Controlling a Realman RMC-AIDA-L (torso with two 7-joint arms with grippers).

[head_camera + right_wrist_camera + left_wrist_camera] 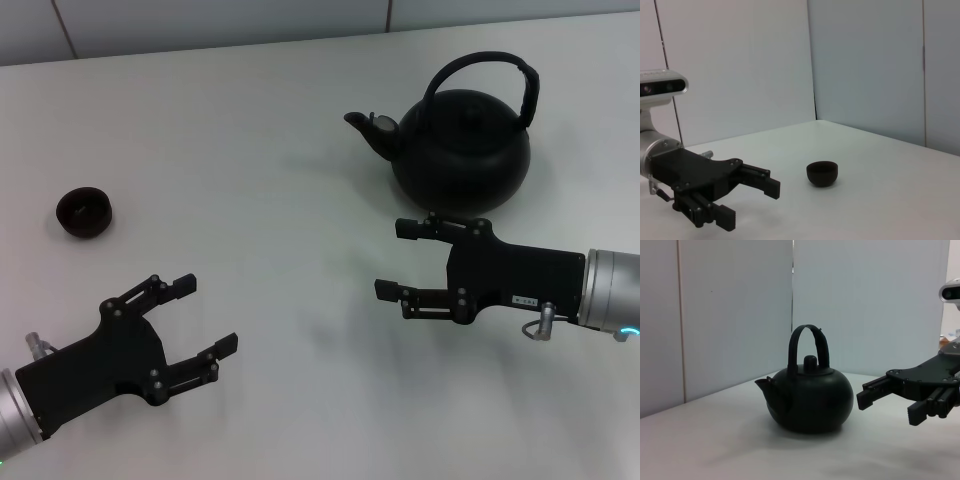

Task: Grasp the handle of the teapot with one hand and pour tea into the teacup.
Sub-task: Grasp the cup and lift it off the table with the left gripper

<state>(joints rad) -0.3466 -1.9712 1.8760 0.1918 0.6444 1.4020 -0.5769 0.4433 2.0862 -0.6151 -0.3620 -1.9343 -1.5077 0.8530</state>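
A matte-black teapot (462, 150), round-bellied with a short curved spout, small knobbed lid and arched hoop handle (482, 72), stands upright on the white surface (260, 200). The right gripper (400, 258) hovers just beside it, jaws spread; the left gripper (205, 315), jaws also spread, sits near a low dark teacup (83, 213)

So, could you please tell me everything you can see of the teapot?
The teapot is a large, round, matte-black pot that looks like cast iron. It has a short curved spout pointing towards the robot's left, a small knobbed lid in place, and an arched handle standing upright over the top. It sits upright on the white table, on the far right side. Nothing touches it: the right gripper, fingers open, is just in front of it, apart from it.
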